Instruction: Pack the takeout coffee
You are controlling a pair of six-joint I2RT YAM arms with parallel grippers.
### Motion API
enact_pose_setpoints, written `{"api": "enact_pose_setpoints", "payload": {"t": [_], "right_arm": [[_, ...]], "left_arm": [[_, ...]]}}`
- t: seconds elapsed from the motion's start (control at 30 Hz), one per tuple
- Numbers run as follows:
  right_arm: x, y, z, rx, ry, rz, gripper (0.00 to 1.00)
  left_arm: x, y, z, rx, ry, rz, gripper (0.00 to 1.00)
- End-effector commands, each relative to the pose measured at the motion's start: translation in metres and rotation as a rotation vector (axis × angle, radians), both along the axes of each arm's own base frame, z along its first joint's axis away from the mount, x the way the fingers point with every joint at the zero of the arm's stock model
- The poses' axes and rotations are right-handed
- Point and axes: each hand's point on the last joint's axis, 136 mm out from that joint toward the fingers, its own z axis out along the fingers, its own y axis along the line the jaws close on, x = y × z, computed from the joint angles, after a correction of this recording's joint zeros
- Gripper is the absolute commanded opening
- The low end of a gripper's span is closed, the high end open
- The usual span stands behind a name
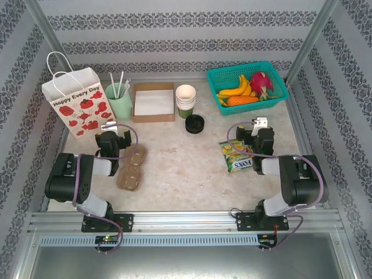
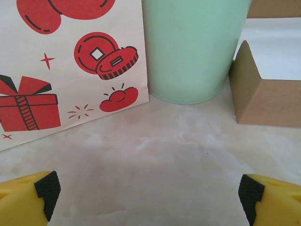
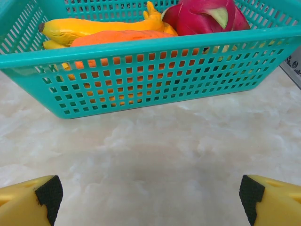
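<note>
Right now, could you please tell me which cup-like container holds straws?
The pale mint-green holder beside the gift bag: white straws stick out of its top, whereas the cup stack past the cardboard box has none.

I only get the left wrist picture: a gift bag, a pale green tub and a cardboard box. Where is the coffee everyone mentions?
Observer: Right of that box stands a stack of cups, with a round black lid on the table just in front of it.
Operator: Where is the other arm pointing?
Observer: Its open tool faces a teal basket holding bananas and a pink dragon fruit.
Operator: Anything close to my arm?
Observer: A brown cardboard cup carrier lies just right of the left arm.
</note>
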Motion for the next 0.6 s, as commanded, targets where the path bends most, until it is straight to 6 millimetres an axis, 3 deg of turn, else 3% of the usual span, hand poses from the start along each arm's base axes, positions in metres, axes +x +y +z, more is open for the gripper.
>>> {"api": "enact_pose_setpoints", "payload": {"t": [0.0,0.57], "right_arm": [[0.0041,0.0012,0.0113,0.002,-0.039,-0.008,0.98],[0.0041,0.0009,0.0114,0.003,-0.039,-0.008,0.98]], "left_arm": [[0.0064,-0.0028,0.0137,0.006,-0.052,-0.001,0.99],[0.0067,-0.0028,0.0141,0.005,-0.053,0.000,0.99]]}}
